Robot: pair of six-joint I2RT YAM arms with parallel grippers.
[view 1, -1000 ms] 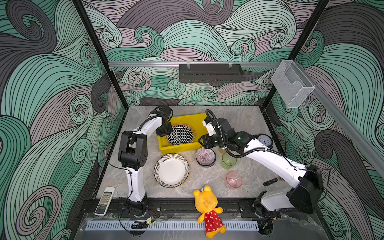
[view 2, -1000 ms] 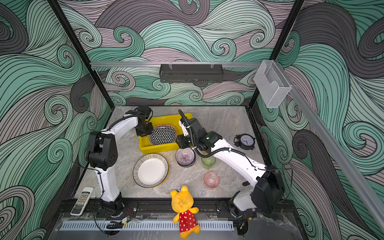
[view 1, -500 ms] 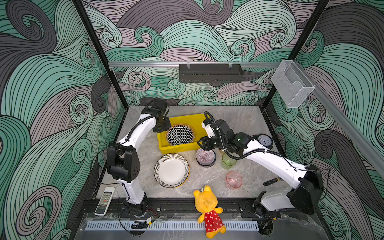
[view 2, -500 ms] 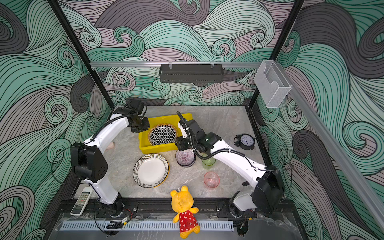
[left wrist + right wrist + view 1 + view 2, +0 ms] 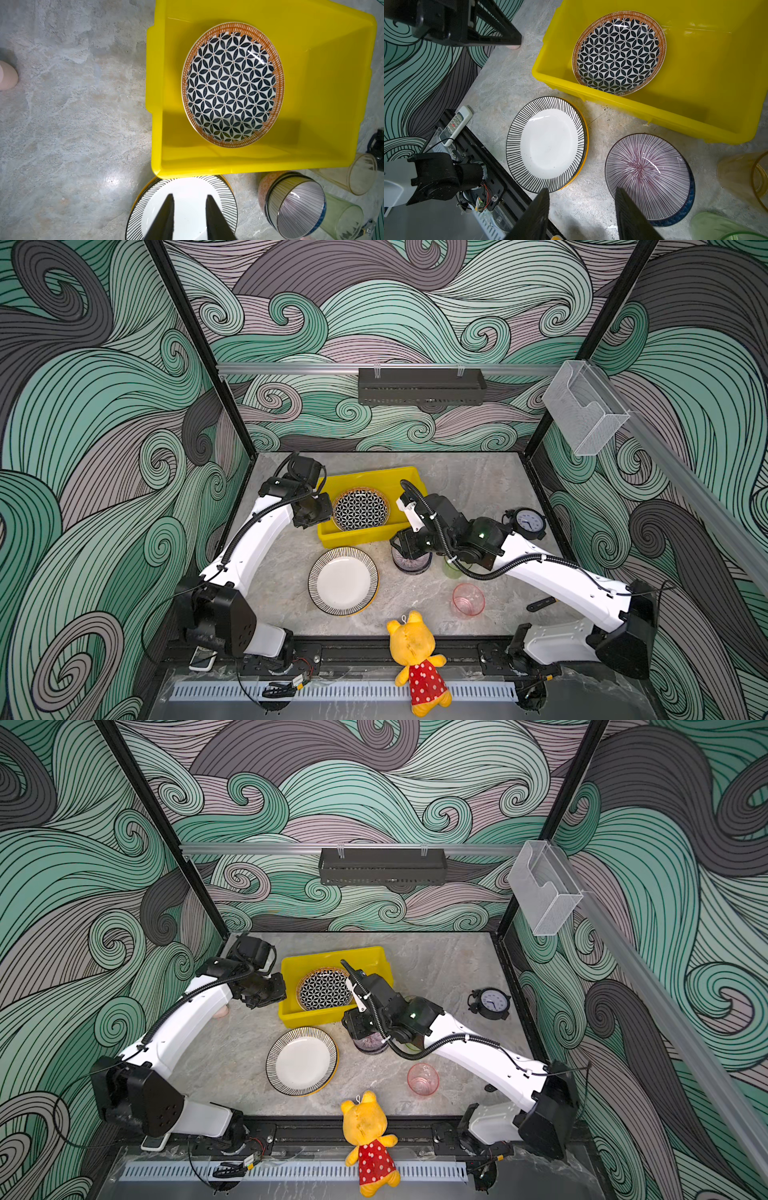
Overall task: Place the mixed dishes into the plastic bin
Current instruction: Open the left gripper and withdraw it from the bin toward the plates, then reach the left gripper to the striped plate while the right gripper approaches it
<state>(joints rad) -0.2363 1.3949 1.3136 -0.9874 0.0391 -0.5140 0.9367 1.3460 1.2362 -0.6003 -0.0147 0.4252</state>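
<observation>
The yellow plastic bin [image 5: 359, 536] [image 5: 249, 168] [image 5: 654, 116] holds a black-white geometric plate [image 5: 360, 509] [image 5: 231, 87]. In front of it a striped-rim plate [image 5: 343, 580] [image 5: 548, 143] lies on another plate. To its right are a purple-striped bowl [image 5: 645, 172] stacked on a blue one, a green cup [image 5: 451, 570], an amber cup [image 5: 361, 176] and a pink cup [image 5: 468, 600]. My left gripper [image 5: 309, 515] [image 5: 189, 199] hangs open and empty beside the bin's left wall. My right gripper [image 5: 405, 545] [image 5: 582, 193] is open over the purple bowl's near rim.
A yellow plush bear [image 5: 415, 655] lies over the front rail. An alarm clock [image 5: 527, 522] stands at the right. A remote [image 5: 455, 124] sits at the front left and a pink egg-shaped thing [image 5: 222, 1013] near the left arm. A black rack [image 5: 419, 385] and a clear box [image 5: 584, 406] hang above.
My left arm has drawn away from the plate to the bin's left side, its elbow swinging outward. My right gripper has come forward over the purple bowl. Both jaws widened slightly.
</observation>
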